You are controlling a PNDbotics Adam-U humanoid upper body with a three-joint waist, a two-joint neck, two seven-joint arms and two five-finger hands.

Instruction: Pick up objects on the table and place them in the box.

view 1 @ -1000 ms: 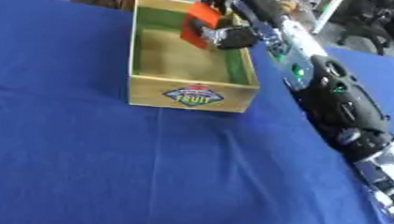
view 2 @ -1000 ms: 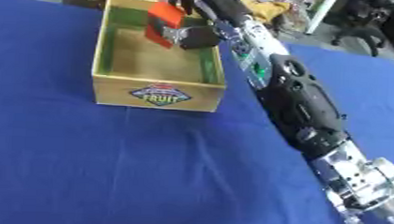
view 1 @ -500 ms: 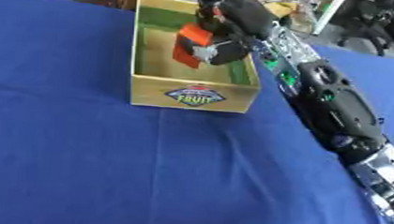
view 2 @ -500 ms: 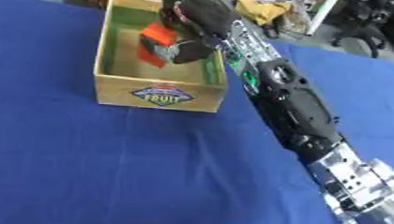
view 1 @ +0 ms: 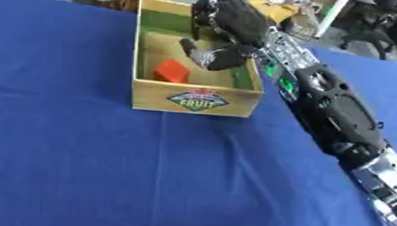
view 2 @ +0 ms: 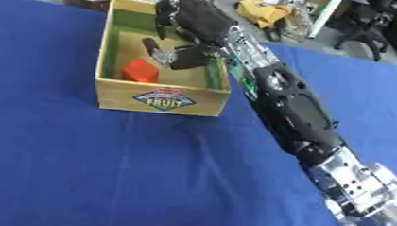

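A wooden fruit box (view 1: 197, 101) with a "FRUIT" label stands on the blue table at the upper middle. A small red-orange block (view 1: 171, 71) lies on the box floor near its front left. My right hand (view 1: 225, 28) hangs over the box's right half, fingers spread and relaxed, holding nothing; its thumb (view 2: 180, 57) points left across the box, apart from the block. The right arm (view 2: 294, 109) runs from the lower right up to the box. My left hand shows in neither view.
Blue cloth (view 1: 92, 168) covers the table, with a wide bare stretch in front of and left of the box. Beyond the far edge lie clutter and a yellow thing (view 2: 259, 6).
The red-orange block has left my right hand and now lies on the box floor. The hand has opened and moved down a little over the box.
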